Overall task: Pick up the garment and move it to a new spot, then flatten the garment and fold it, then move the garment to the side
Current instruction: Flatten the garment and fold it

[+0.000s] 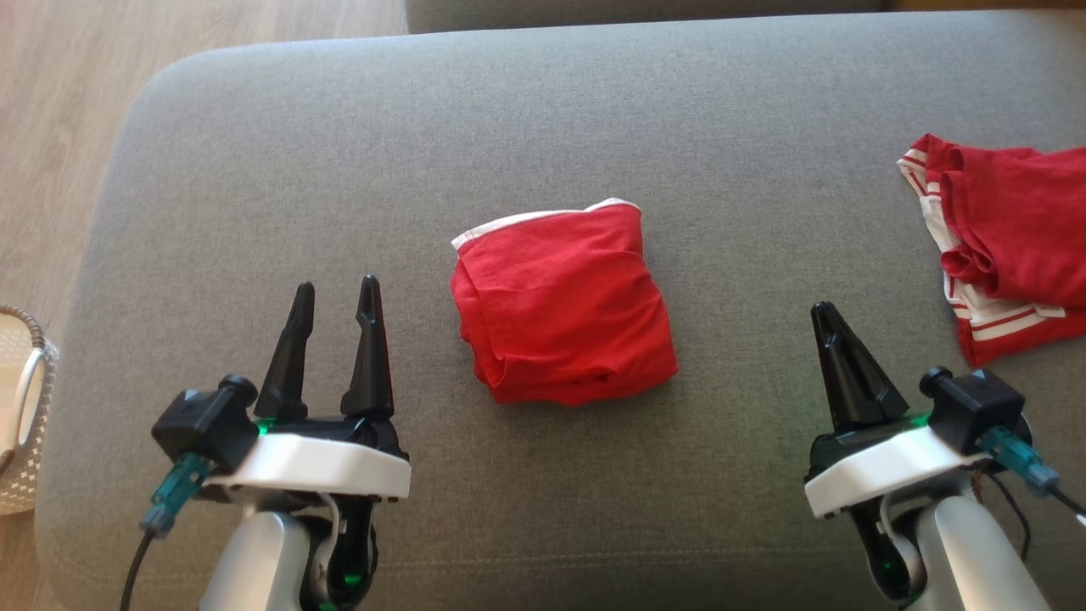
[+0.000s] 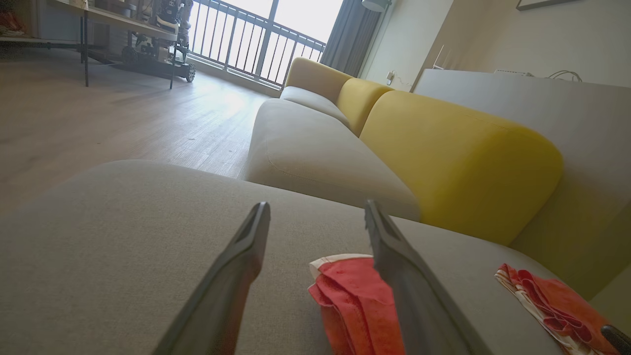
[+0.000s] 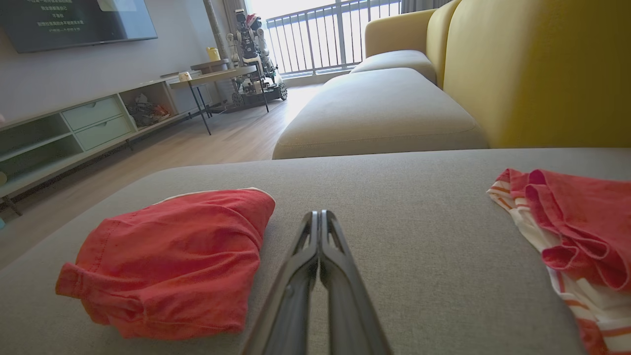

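A folded red garment [image 1: 562, 305] with a white edge lies near the middle of the grey cushion [image 1: 543, 110]. It shows at the lower left in the right wrist view [image 3: 167, 261] and partly behind a finger in the left wrist view [image 2: 352, 298]. My left gripper [image 1: 336, 293] hovers to its left, open, nothing between its fingers. To the garment's right, my right gripper [image 1: 821, 312] is shut and empty; its fingers [image 3: 320, 256] press together. Neither gripper touches the garment.
A second red garment with white stripes [image 1: 1001, 246] lies bunched at the cushion's right edge. A woven basket [image 1: 24, 407] stands on the wood floor at left. A yellow sofa back [image 2: 458, 158] rises behind the cushion.
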Robot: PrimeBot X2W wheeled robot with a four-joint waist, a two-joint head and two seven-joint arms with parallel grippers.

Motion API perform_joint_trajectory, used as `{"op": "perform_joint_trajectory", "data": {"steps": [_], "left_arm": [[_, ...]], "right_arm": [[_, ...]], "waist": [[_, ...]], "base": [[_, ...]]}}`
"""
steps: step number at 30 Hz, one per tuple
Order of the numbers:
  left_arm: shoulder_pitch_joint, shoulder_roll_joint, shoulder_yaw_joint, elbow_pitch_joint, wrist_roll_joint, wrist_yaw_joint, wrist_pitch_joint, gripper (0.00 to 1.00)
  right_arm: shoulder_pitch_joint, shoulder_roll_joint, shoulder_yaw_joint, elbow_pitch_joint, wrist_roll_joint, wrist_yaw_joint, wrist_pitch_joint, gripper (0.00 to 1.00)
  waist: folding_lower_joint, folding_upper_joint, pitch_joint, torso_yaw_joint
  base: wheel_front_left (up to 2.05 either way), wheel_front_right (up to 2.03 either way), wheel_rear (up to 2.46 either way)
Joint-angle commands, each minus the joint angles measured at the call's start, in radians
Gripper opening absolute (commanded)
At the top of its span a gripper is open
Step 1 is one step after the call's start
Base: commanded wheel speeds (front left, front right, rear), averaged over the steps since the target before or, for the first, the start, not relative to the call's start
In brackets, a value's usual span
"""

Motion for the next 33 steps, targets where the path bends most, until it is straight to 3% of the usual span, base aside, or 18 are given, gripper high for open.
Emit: {"op": "perform_joint_trajectory", "data": {"steps": [1,8,17,27,33], "left_arm": [[-0.014,0.007,0.024,-0.037,0.005,0.005,-0.006,1.0],[-0.013,0.007,0.007,-0.04,-0.006,0.009,-0.006,1.0],[-0.044,0.007,-0.016,-0.044,-0.028,0.004,-0.006,1.0],[-0.08,0.007,-0.022,-0.048,-0.051,0.01,-0.006,1.0],[-0.089,0.007,-0.028,-0.056,-0.065,0.015,-0.006,1.0]], "right_arm": [[-0.008,0.008,0.017,-0.04,-0.013,0.0,-0.013,0.0],[-0.02,0.025,0.035,-0.056,-0.036,0.0,-0.015,0.0],[-0.17,0.015,0.177,-0.02,-0.047,0.0,-0.003,0.0],[-0.343,0.012,0.3,0.229,-0.023,0.0,-0.007,0.0],[-0.403,-0.004,0.268,0.451,-0.049,0.0,-0.01,0.0]], "waist": [[0.0,0.0,-0.001,-0.002],[0.0,0.0,0.01,0.014],[0.0,0.0,0.086,0.096],[0.0,0.0,0.162,0.213],[0.0,0.0,0.185,0.253]], "base": [[0.0,0.0,0.0],[0.0,0.0,0.0],[0.0,0.0,0.0],[0.0,0.0,0.0],[0.0,0.0,0.0]]}}
